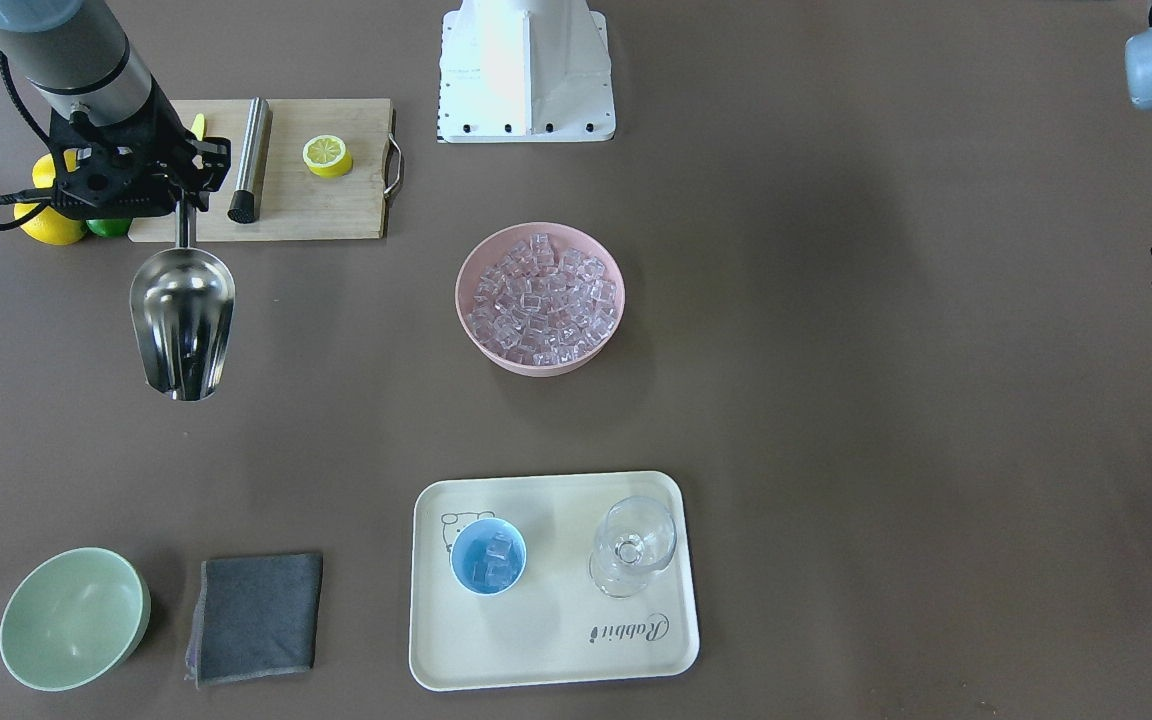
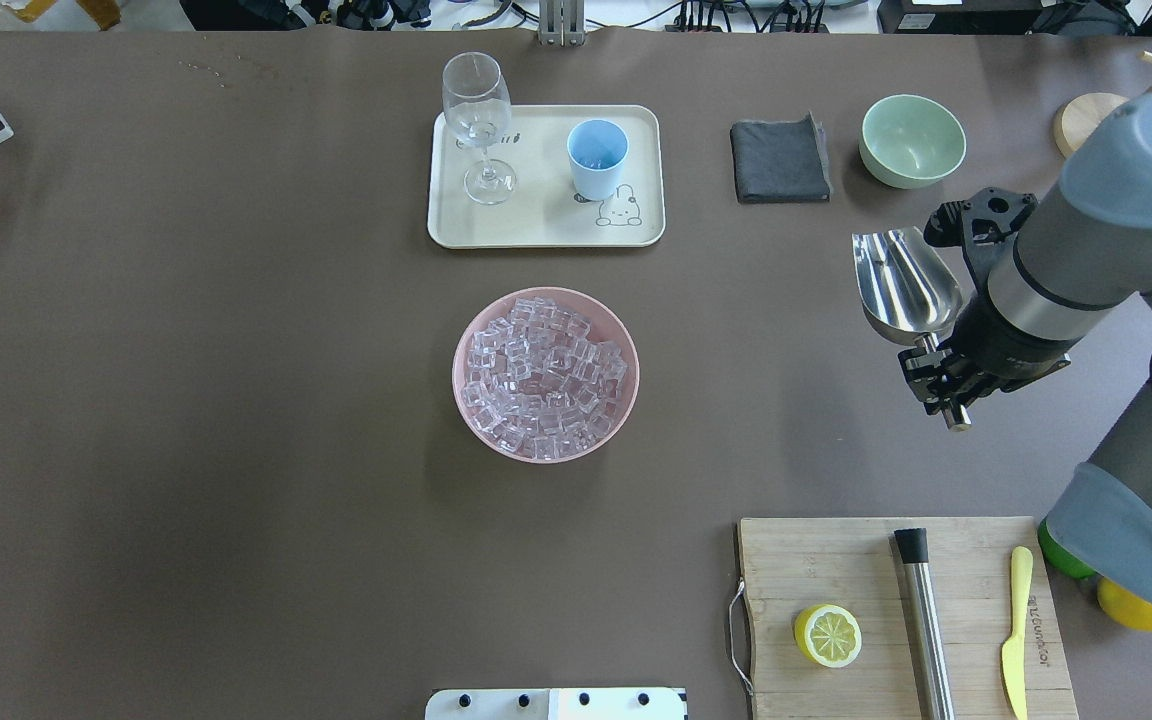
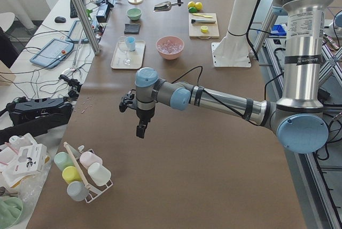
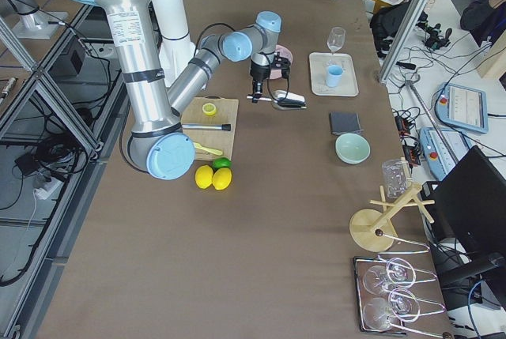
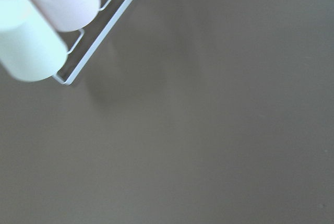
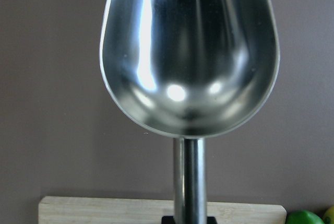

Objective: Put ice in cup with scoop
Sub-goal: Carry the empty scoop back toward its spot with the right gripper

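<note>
1. Shiny steel scoop fills our wrist view, its rounded pan empty, near the wooden cutting board.
2. We see the right gripper clamped on the scoop's tubular handle. The left gripper hangs far off, and we cannot tell its opening.
3. We find the light-blue cup on the cream tray, holding a few clear ice cubes. The pink bowl is heaped with them.

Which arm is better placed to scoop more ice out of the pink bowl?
Right. The right fingers grip the scoop by its handle, pan empty, off to one side of the pink bowl of ice. The left fingers hang far off, near the cup rack.
</note>
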Motion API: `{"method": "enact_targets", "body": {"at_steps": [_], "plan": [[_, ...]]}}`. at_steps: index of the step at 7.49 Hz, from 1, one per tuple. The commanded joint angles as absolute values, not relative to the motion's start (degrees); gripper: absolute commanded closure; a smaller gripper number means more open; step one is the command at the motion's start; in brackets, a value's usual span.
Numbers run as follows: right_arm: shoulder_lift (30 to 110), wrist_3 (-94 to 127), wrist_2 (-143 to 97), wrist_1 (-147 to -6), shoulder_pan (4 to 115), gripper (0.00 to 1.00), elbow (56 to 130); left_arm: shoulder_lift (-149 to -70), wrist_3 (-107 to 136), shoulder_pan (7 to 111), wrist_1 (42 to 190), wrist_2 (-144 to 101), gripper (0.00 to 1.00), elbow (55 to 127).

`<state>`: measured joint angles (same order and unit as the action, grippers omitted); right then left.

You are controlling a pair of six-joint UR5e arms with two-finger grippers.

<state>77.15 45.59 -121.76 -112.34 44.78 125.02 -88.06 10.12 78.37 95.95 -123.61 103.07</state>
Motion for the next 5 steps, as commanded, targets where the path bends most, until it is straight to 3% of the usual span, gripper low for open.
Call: {"method": "enact_targets", "body": {"at_steps": [1,5], "plan": [[82.96,52.01,-116.39,-102.75,40.27,1.0,124.63,-83.95,10.02,88.91,93.43,-127.86,0.02,102.83],[89.19,59.39,-112.25,-90.13,36.14,1.0,123.06,-79.89,10.11,94.31,93.34,-135.86,0.02,101.7]]}}
